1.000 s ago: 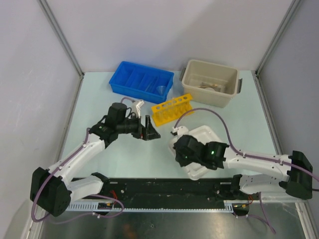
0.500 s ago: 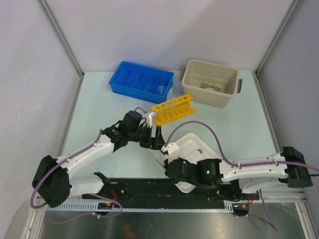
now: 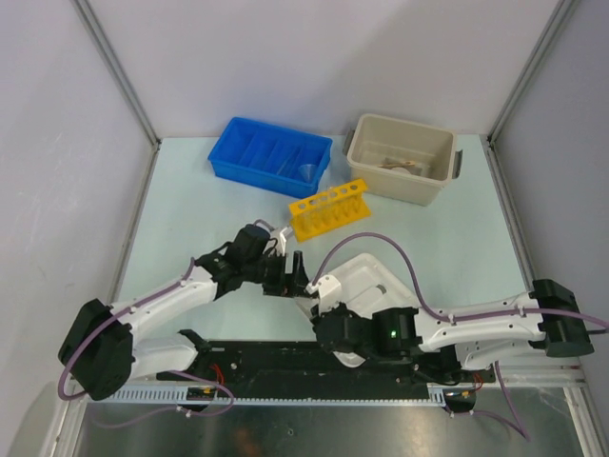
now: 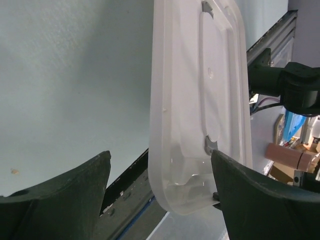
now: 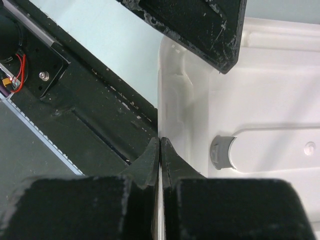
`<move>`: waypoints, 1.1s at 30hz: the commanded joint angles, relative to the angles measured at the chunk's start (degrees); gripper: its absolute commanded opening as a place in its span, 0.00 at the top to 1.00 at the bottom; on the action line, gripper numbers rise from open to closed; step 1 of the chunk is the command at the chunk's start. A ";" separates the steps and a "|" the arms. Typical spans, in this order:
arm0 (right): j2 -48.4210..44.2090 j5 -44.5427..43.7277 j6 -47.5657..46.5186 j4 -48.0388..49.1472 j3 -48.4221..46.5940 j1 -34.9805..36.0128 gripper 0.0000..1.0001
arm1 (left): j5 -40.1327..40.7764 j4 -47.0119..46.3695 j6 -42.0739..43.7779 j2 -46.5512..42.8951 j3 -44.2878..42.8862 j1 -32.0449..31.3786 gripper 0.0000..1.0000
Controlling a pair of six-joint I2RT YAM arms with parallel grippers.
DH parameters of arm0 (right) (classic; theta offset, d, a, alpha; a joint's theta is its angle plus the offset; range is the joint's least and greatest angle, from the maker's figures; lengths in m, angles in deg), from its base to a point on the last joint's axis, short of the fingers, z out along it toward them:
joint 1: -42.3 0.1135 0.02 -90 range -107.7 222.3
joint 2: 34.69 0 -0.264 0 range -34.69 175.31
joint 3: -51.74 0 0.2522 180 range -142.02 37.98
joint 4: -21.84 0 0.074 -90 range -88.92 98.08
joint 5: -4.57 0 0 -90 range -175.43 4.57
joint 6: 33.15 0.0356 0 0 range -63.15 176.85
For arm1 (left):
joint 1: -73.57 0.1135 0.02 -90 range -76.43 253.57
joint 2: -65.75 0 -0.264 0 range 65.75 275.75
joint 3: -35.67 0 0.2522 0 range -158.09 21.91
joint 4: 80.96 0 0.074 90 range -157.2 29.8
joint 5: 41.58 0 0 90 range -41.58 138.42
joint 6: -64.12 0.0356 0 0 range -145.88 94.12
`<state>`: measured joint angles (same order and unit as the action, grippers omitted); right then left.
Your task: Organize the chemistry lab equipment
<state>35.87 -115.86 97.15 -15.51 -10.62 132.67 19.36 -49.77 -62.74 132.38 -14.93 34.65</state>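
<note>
The table (image 3: 457, 238) is pale green; on it the far left bin (image 3: 269, 157) is bright blue, the far right tub (image 3: 400, 157) is beige, and the rack (image 3: 328, 210) just nearer is yellow, patterned with rows of round holes. The near lid (image 3: 366, 276) is milky white with small grey tabs (image 5: 220, 150). The left arm (image 3: 162, 305) and right arm (image 3: 476, 328) are white with black joints and purple cables (image 3: 381, 238), the left gripper (image 3: 293, 273) and right gripper (image 5: 160, 145) are black, and the walls (image 3: 314, 57) are plain pale grey.

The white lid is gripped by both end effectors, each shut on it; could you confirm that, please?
Only the right end effector is shut on the white lid; the left wrist view shows the left end effector open, its fingers apart around the lid's end.
</note>
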 commanded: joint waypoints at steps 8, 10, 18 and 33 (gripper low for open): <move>1.82 -2.58 -1.90 5.83 -0.12 0.95 1.00 | -8.92 -10.17 -7.92 -2.84 2.88 -0.90 0.42; 2.44 -2.49 -2.06 5.79 -0.10 0.95 1.00 | -10.25 -11.42 -9.12 -2.76 3.21 -0.92 0.53; -5.94 3.04 -2.50 5.83 -0.18 -1.68 0.72 | -10.79 -12.70 -7.92 -7.73 1.63 -0.98 0.97; -31.01 21.00 -9.97 3.30 -4.45 -27.16 0.27 | -0.50 -7.30 7.96 -16.06 -11.03 -1.64 1.00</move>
<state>8.47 -98.60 97.58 -12.45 -10.94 109.66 15.97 -57.66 -58.91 117.78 -19.12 33.45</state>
